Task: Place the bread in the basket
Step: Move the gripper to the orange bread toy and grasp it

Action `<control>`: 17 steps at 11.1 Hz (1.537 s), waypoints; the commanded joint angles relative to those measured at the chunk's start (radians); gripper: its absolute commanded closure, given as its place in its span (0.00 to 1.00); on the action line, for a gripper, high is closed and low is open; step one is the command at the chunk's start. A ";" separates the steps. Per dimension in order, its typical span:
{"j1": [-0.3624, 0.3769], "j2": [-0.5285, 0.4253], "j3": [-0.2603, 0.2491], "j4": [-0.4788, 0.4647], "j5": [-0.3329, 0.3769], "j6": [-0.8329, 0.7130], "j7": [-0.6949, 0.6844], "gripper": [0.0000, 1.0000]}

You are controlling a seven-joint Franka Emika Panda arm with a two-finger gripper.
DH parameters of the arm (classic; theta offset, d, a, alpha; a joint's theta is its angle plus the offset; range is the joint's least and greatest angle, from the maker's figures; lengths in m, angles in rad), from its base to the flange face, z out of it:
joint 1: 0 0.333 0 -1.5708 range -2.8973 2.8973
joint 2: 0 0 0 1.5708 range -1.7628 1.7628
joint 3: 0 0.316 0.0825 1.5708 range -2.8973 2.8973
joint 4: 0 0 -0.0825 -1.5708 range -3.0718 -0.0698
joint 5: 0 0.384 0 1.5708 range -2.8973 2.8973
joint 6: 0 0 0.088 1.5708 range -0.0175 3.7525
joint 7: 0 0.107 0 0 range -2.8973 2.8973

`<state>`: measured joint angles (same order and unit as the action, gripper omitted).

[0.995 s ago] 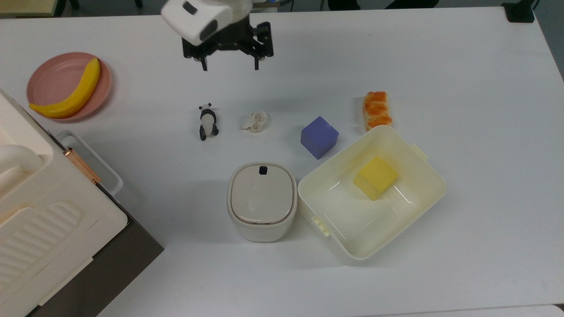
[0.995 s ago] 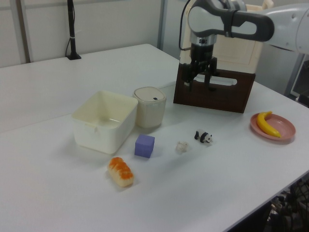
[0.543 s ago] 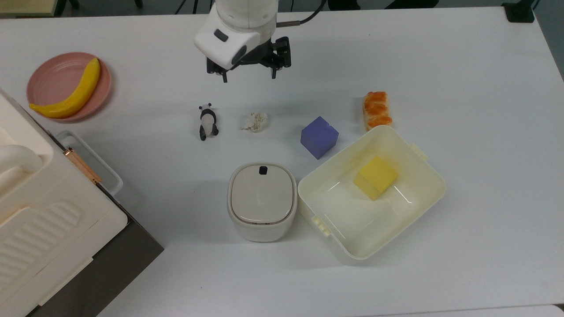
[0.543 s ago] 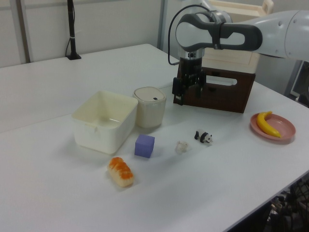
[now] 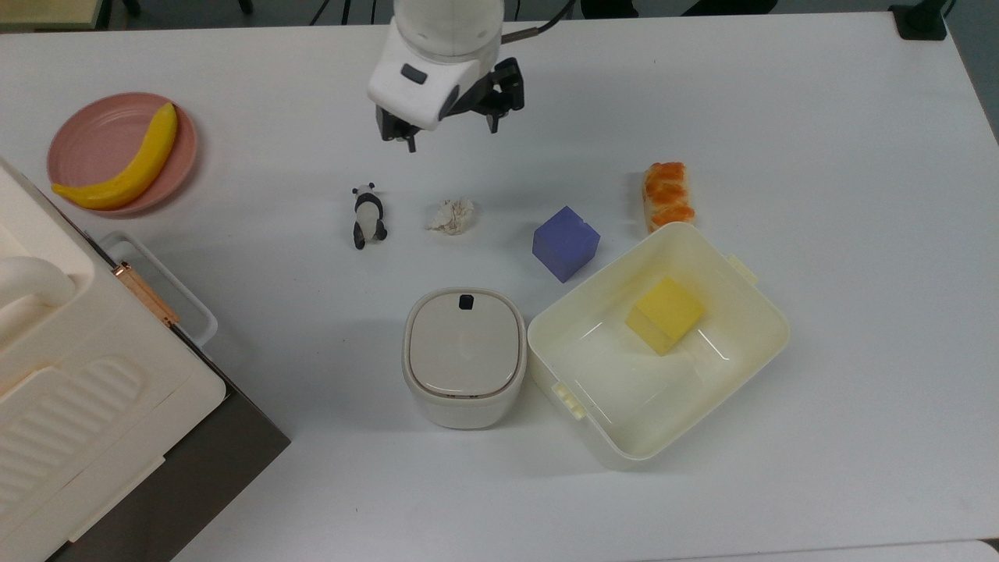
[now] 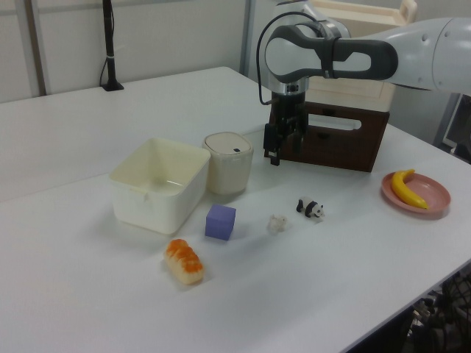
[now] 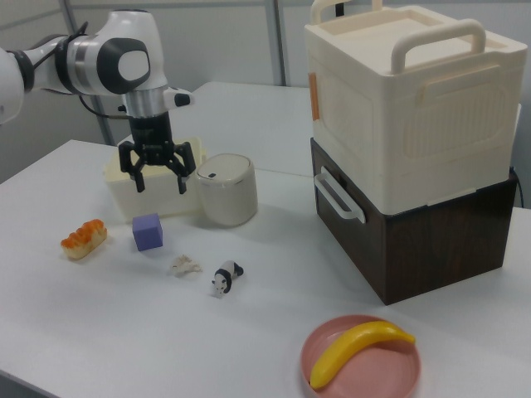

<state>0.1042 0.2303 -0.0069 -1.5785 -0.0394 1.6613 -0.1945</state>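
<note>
The bread (image 5: 668, 195) (image 6: 184, 261) (image 7: 84, 238), an orange-brown toy loaf, lies on the white table just beyond the basket's far corner in the top view. The basket (image 5: 616, 382) (image 6: 147, 209) (image 7: 116, 195) is a cream tub that holds a yellow cube (image 5: 665, 314). My gripper (image 5: 452, 136) (image 6: 283, 153) (image 7: 161, 186) hangs open and empty above the table, well to the top view's left of the bread and above the paper ball.
A purple cube (image 5: 566, 243), a crumpled paper ball (image 5: 452, 215) and a toy panda (image 5: 367, 216) lie in a row. A lidded white bin (image 5: 464, 355) stands beside the basket. A banana on a pink plate (image 5: 125, 160) and stacked crates (image 5: 78, 390) sit at the top view's left.
The gripper has moved toward the top view's right and a little lower, turning slightly, and has stayed open. Nothing on the table has shifted.
</note>
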 commanded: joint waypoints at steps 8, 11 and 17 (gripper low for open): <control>0.307 0.007 -0.005 -0.150 0.105 0.214 0.338 0.00; 0.383 0.117 -0.005 -0.141 0.092 0.319 0.450 0.00; 0.462 0.250 -0.008 -0.127 0.019 0.440 0.563 0.46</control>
<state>0.5564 0.4785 0.0002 -1.7139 -0.0052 2.0800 0.3513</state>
